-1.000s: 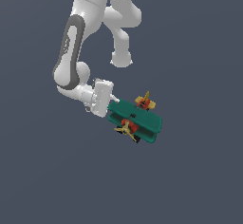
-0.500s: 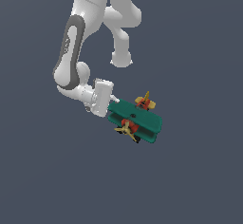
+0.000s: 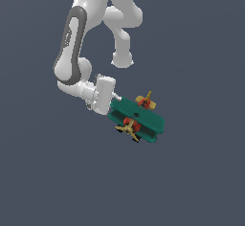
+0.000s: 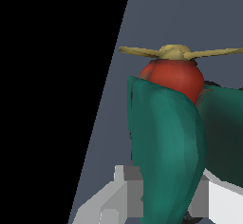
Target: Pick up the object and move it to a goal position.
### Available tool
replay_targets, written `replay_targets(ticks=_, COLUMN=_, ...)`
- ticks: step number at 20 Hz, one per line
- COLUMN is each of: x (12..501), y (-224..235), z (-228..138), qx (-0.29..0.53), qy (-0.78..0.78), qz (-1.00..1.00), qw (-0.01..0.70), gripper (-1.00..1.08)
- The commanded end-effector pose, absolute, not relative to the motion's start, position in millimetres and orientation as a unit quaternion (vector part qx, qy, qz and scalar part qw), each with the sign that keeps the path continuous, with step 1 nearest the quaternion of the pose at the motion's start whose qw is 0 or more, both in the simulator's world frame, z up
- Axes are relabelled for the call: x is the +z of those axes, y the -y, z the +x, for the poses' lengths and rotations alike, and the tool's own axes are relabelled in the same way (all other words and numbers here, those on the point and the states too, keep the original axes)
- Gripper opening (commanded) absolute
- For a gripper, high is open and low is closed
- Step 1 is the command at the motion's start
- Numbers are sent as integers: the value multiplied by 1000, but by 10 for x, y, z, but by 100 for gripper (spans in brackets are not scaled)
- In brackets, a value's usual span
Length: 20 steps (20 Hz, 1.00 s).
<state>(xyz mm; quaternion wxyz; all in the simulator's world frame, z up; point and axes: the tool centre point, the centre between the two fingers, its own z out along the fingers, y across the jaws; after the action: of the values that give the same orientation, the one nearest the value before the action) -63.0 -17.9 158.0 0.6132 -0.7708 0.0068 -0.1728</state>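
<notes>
A: Half done, by the look of it. Nearest the wrist camera: pale pincer (image 4: 161, 197) fingers (image 4: 111, 201) pressed against the teal wings of the toy biplane (image 4: 166, 142), so clamped on it. Beyond the wings, red nose and yellow-tan propeller (image 4: 173, 52) pointing away from the wrist.

B: And from the exterior view?

A: Same grip. Pincer (image 3: 116, 106) shut on the wing end nearest the arm, toy biplane (image 3: 138, 119) held up against plain grey background, tilted down toward the exterior view's right. No bench, no support touching it.

B: Left to do?

A: Carry to the goal, probably. No goal marker visible, so cannot tell how near.

B: Containers?

A: None in either view; nothing to hold anything.
</notes>
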Motion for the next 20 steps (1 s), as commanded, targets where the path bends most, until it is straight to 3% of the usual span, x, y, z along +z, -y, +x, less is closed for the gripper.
replay_targets(ticks=1, x=1743, y=141, z=-639, qx=-174, qy=-5, qz=-771, qw=613, gripper=-100)
replay_targets(ticks=20, x=3344, y=-284, z=-822, qx=-170, qy=-5, qz=-773, qw=611, gripper=-100)
